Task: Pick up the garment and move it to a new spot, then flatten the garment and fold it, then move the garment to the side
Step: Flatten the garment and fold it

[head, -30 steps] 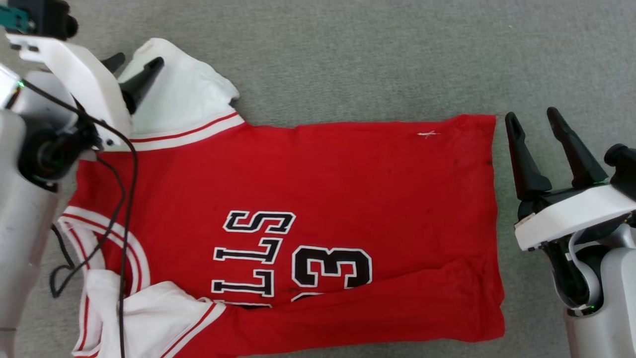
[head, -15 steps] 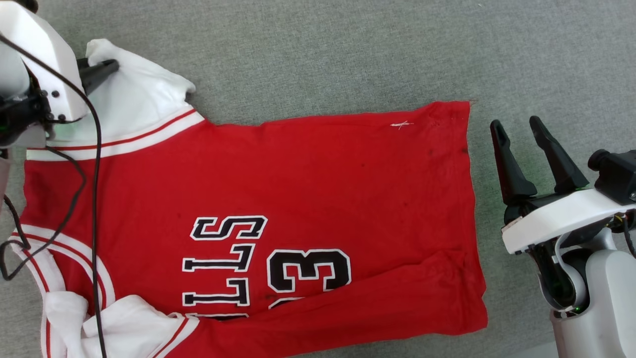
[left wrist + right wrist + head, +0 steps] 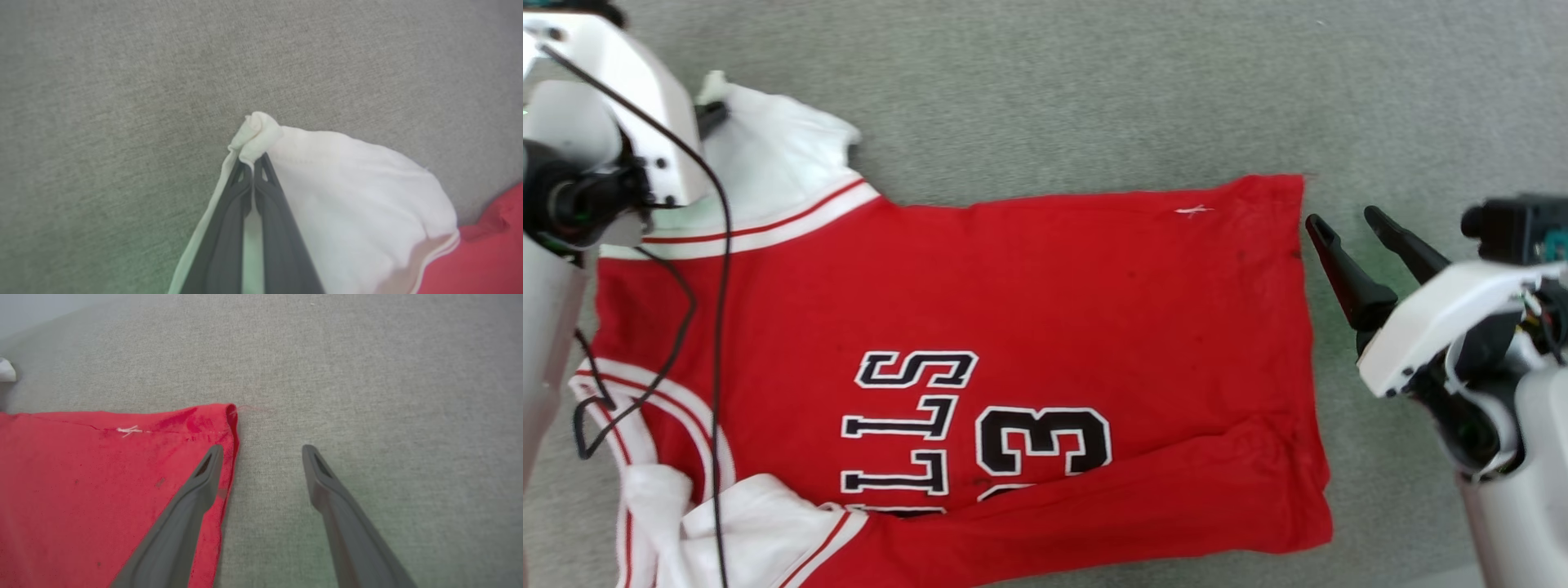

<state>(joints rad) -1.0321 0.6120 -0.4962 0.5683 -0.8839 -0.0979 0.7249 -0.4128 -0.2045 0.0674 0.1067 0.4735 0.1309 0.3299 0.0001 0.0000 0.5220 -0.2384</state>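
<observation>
The garment [image 3: 1054, 310], a red jersey with white sleeves, lies spread on the grey surface with its collar to the left and its hem to the right. My left gripper [image 3: 715, 110] sits at the far upper sleeve. In the left wrist view the left gripper [image 3: 253, 161] is shut on the bunched tip of that white sleeve [image 3: 347, 192]. My right gripper [image 3: 1343, 219] stands open beside the hem's far corner. In the right wrist view the right gripper [image 3: 263, 449] has one finger over the red hem edge [image 3: 229, 416] and the other over bare surface, nothing between them.
A grey fabric surface [image 3: 1094, 82] lies all around the garment. A black cable [image 3: 719, 327] hangs from my left arm across the collar end. The near sleeve [image 3: 735, 531] is crumpled at the lower left, and the garment's near edge is folded over.
The left gripper has closed on the sleeve tip. The right gripper has tilted and moved left toward the hem corner. The head camera has shifted a little.
</observation>
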